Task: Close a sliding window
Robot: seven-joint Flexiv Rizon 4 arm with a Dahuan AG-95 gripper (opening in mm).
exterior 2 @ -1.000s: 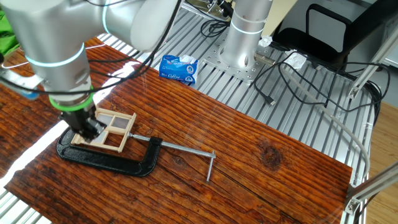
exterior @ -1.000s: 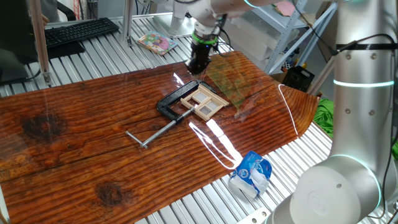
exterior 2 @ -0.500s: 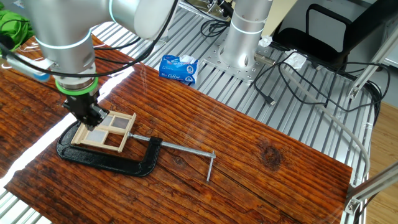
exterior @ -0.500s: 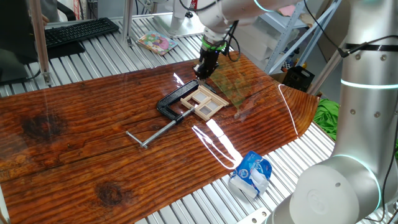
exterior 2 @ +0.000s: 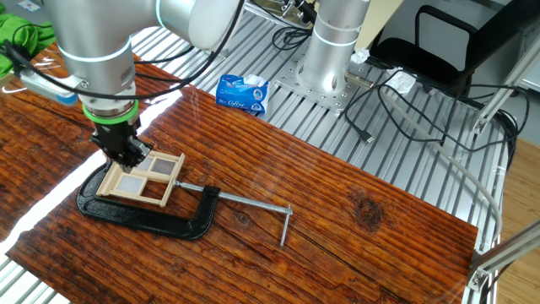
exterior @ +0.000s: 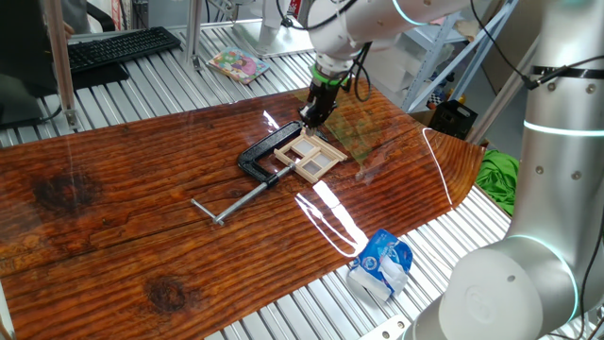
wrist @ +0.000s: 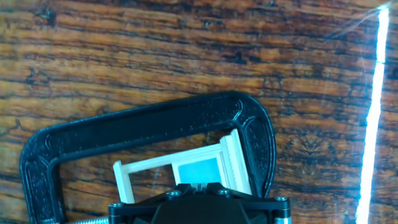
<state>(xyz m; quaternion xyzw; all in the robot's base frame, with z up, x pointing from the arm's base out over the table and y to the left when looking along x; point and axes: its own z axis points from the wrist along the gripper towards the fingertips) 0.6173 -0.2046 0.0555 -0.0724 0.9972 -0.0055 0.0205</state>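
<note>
fingers pressed together, holding nothing, the gripper point(exterior 2: 131, 157) points down at the sliding window's point(exterior 2: 142, 178) end nearer the tabletop's point(exterior 2: 354, 219) far edge. clamped flat in a black c-clamp point(exterior 2: 152, 215), it isn't being pushed yet; next, probably nudge the sash along its track.

The gripper point(exterior 2: 128, 155), fingers together, points down at the far left corner of the sliding window point(exterior 2: 142, 178). The window lies flat on the wooden table point(exterior 2: 337, 203) inside a black C-clamp point(exterior 2: 152, 217).

Black C-clamp point(exterior 2: 152, 216), blue packet point(exterior: 382, 262)
</note>
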